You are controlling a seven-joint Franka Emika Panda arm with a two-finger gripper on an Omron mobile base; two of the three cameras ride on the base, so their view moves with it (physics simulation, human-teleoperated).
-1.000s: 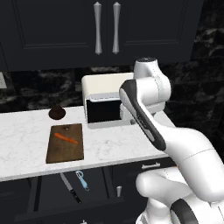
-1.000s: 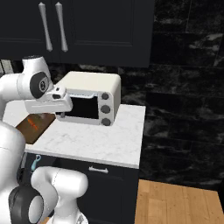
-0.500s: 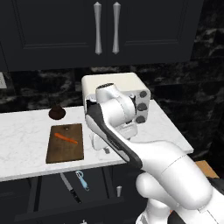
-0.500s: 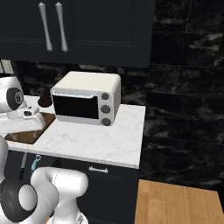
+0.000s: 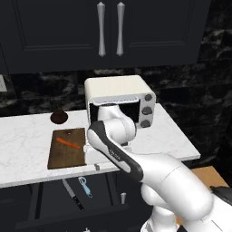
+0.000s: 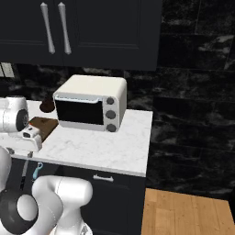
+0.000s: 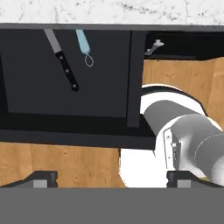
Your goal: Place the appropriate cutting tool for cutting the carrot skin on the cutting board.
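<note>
I see the pale-blue peeler (image 7: 83,45) beside the knife (image 7: 62,61); my gripper (image 7: 112,179) hangs at the counter's near edge, jaws apart.

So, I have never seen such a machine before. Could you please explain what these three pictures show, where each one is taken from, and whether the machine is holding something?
The machine is a white robot arm in a simulated kitchen. Two pictures come from cameras on its base, looking forward from behind its left and its right. The third comes from a camera on its hand, looking along the end effector, whose two dark fingertips stand wide apart with nothing between them: it holds nothing.

On the marble counter lie a dark cutting board with a small orange carrot on it, a toaster oven and a small dark brown object. Below the counter, in a dark open space, lie a light-blue peeler and a dark-handled knife, side by side.
</note>
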